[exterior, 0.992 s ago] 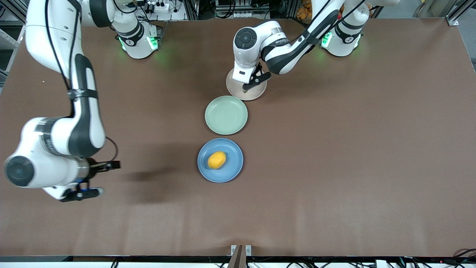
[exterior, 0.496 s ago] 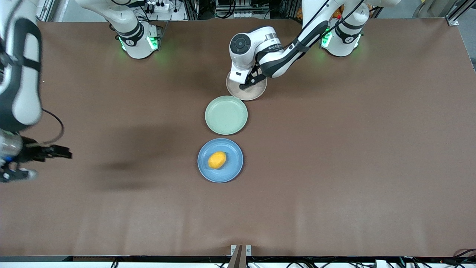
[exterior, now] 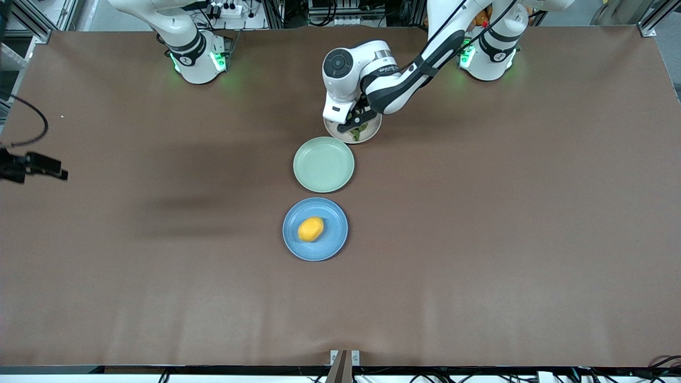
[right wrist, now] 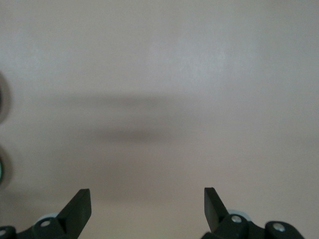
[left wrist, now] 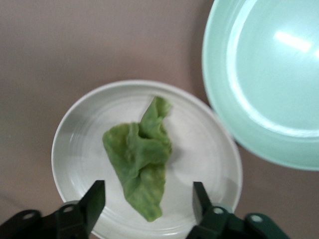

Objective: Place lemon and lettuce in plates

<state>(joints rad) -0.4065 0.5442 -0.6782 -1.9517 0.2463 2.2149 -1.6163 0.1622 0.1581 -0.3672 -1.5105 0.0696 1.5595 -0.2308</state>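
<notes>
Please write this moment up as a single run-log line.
left hand: open over beige plate | lettuce: on beige plate, released | lemon: on blue plate | right hand: open, moving up and away over bare table

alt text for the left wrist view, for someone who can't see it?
A wrinkled green lettuce leaf lies in the pale beige-pink plate, released, with the left gripper open above it, one fingertip on each side of the leaf. Part of a pale green plate sits beside it on the brown table.

No lettering, label, brand or number can be read on anything here.
</notes>
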